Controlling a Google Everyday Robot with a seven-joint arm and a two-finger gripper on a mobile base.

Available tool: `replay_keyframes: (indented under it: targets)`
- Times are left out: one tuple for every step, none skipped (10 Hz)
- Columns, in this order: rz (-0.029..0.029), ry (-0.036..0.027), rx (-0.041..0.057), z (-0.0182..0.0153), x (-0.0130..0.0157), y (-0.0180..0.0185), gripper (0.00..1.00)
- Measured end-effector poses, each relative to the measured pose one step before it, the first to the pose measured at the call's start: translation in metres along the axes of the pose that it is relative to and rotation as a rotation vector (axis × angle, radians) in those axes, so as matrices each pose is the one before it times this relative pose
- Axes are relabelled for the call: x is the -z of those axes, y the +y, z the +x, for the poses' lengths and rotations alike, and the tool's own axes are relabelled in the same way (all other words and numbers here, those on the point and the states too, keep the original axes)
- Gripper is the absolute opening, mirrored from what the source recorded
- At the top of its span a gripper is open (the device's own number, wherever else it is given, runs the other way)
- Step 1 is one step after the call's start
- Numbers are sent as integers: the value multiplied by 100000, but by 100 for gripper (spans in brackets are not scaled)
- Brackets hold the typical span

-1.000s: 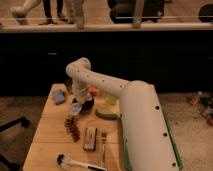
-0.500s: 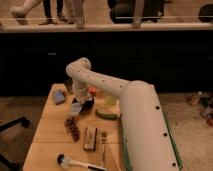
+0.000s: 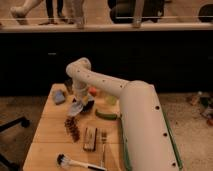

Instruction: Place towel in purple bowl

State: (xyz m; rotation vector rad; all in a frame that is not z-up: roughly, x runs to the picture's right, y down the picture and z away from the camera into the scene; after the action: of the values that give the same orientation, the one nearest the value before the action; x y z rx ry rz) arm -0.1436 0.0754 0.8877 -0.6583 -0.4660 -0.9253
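Hardly shifts over the last second: keeps gripper (image 3: 80,100) at pale towel (image 3: 75,108), beside purple bowl (image 3: 59,96) near far-left corner of desk (image 3: 50,135); cannot tell grasp; placing still ahead.

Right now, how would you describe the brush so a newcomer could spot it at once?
Start at the wooden table beneath the white arm, whose tool hangs over the table's far half. Come to the near edge: the brush lies there, just in front of the fork and brown block. It alone has a round head on a long pale handle.
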Motion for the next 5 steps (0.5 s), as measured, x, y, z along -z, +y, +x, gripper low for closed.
replay_keyframes:
  targets:
    - [-12, -10, 14, -6, -10, -2, 80]
    - [-21, -116, -24, -10, -126, 9, 80]
    - [188, 30, 16, -2, 23, -54, 80]
    - [-100, -22, 6, -7, -5, 24, 80]
    - [5, 6, -1, 2, 1, -1, 80]
